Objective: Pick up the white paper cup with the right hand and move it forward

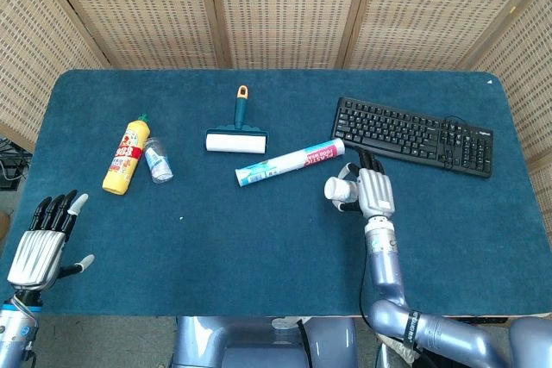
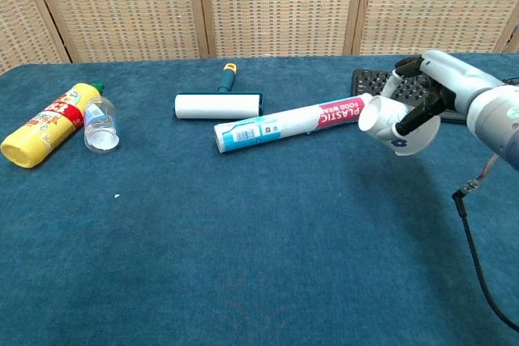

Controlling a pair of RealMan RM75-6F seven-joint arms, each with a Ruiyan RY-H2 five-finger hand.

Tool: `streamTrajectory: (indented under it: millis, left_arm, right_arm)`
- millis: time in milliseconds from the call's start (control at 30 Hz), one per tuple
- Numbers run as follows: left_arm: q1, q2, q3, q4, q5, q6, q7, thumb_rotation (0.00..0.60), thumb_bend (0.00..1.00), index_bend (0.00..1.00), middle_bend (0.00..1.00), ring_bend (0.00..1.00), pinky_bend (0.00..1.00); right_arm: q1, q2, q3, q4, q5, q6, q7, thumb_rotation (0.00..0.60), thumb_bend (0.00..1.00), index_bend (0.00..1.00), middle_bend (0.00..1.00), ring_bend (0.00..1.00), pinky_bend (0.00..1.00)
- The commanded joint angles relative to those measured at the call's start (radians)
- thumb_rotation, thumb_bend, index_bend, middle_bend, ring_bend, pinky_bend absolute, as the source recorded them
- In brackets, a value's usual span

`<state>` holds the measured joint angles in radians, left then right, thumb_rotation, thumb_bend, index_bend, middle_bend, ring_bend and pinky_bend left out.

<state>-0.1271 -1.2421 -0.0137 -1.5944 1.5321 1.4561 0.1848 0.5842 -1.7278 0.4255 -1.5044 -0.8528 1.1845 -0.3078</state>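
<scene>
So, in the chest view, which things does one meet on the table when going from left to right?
Yellow bottle → small clear bottle → lint roller → plastic wrap roll → white paper cup, held in the right hand.

Ahead of the right hand (image 2: 434, 91), the keyboard (image 1: 414, 135) and plastic-wrap roll (image 1: 291, 162) seemingly crowd the path.
</scene>
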Motion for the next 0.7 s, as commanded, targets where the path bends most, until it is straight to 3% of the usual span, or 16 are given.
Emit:
streamTrajectory:
  millis: [33,300,700]
  left_arm:
    - [0.001,-0.002,0.000,-0.001,0.001,0.004,0.004,0.600,0.16,0.00,0.00,0.00,0.00]
    - [0.002,-0.012,0.000,0.005,0.001,0.006,0.021,0.600,0.16,0.00,0.00,0.00,0.00]
    - [0.003,-0.022,-0.001,0.013,0.005,0.013,0.030,0.600,0.16,0.00,0.00,0.00,0.00]
  right_arm:
    - [-0.046,0.070,0.088,-0.098,0.115,-0.105,0.169,0.600,0.29,0.52,0.11,0.00,0.11]
    - [-0.055,0.067,0.084,-0.078,0.154,-0.156,0.275,0.600,0.29,0.52,0.07,0.00,0.00]
    - [-0.053,0.016,0.040,0.032,0.109,-0.183,0.383,0.600,0.29,0.53,0.05,0.00,0.00]
